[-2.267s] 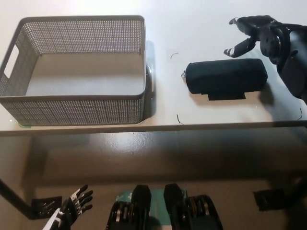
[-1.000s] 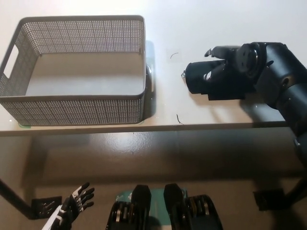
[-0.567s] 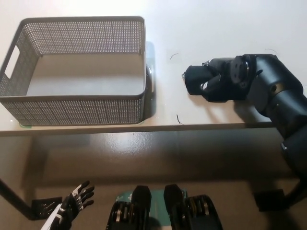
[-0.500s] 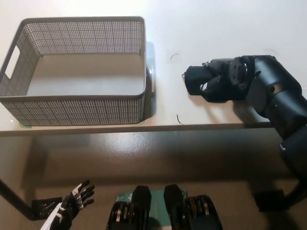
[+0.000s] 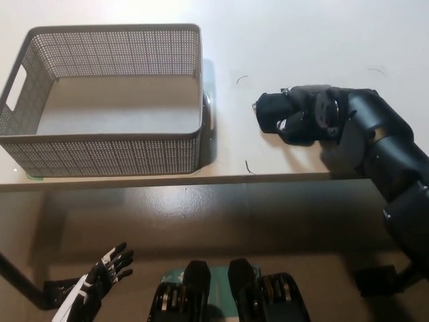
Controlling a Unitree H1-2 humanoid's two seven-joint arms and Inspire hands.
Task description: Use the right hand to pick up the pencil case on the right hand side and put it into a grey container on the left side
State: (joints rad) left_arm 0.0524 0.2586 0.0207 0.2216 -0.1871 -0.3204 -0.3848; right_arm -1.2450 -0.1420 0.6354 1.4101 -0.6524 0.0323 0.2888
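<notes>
The right robot hand (image 5: pixel 305 121), black, lies over the black pencil case (image 5: pixel 269 114), with its fingers over the top and near side of it, but the robot hand is not yet closed on the case. Only the left end of the pencil case shows past the fingers; the rest is hidden under the robot hand and the black arm that comes in from the lower right. The case rests on the pale surface (image 5: pixel 301 40), right of the middle and close to the near edge.

Further left on the same surface, apart from the case, stands the grey container (image 5: pixel 100 144), a perforated basket with a handle cut-out in its left wall. Its inside is bare.

The left robot hand (image 5: pixel 100 275), white with dark fingers, rests at the lower left, below the surface edge, fingers spread and holding nothing.
</notes>
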